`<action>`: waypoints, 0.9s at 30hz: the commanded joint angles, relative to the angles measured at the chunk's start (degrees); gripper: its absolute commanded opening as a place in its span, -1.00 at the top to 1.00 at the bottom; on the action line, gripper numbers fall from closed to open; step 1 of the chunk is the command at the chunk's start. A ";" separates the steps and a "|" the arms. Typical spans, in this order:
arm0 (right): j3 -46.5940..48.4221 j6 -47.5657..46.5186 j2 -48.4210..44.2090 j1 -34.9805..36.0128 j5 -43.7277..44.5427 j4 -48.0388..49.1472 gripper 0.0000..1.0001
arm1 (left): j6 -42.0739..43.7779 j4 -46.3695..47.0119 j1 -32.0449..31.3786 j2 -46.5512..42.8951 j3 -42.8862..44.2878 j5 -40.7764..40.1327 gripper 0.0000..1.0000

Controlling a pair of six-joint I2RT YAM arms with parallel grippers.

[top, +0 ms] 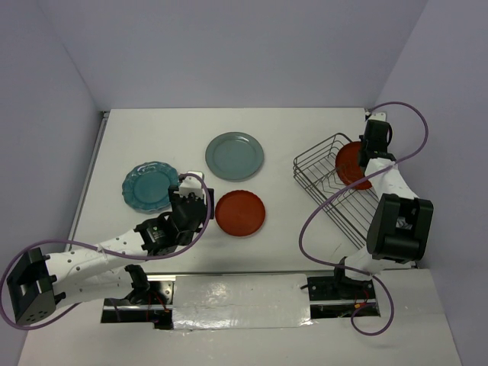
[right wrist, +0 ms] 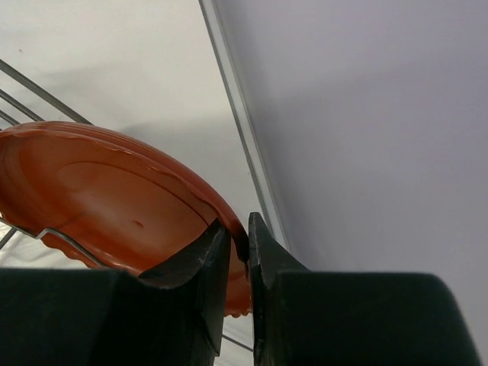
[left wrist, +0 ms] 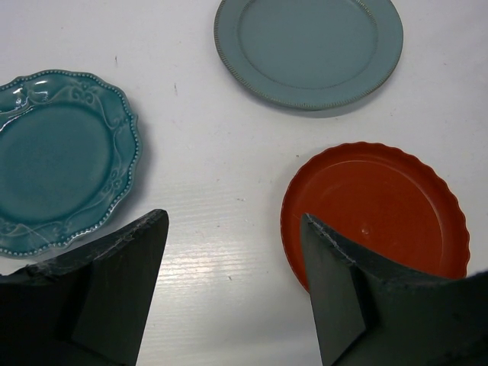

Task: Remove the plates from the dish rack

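The work area is a white tabletop (top: 305, 122) enclosed by pale lavender walls (top: 229, 46) on three sides.

Left tool (left wrist: 232, 216): my jaws stand wide apart and hold nothing. The tool hangs over bare tabletop between two plates. The dark teal plate (left wrist: 53, 156), with scalloped rim, lies flat to its left. The flat red-orange plate (left wrist: 374, 210) lies to its right, and the tip of my right-hand finger (left wrist: 335, 267) overlaps that plate's near rim in the wrist view. The two do not touch. The grey-green plate (left wrist: 309, 46) lies flat farther out, well apart from the tool.

Right tool (right wrist: 238, 223): my jaws are drawn narrow, with the rim of the racked red-orange plate (right wrist: 99, 198) pinched between the two fingertips. This plate is tilted, with its far edge raised. A wire of the dish rack (top: 324, 191) crosses in front of its lower rim in the wrist view.

Location summary: three plates rest on the tabletop left of the dish rack, none touching another. The fourth plate sits at the far end of the rack, near the right wall. The near part of the rack shows only wires and upright dividers.
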 commanded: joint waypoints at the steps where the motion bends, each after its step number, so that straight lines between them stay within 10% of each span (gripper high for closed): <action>1: 1.42 1.38 -1.13 -0.16 -0.90 -0.26 0.80 | -1.37 0.81 -0.20 -0.28 1.71 -1.37 -0.63; 19: 19.17 2.26 -6.05 5.55 2.70 -14.67 1.00 | -1.72 0.45 -0.20 0.95 1.62 -3.04 -0.63; 27: 31.04 18.04 -9.74 7.74 -5.90 -24.60 1.00 | -1.90 0.36 -0.28 0.87 1.54 -3.57 -0.64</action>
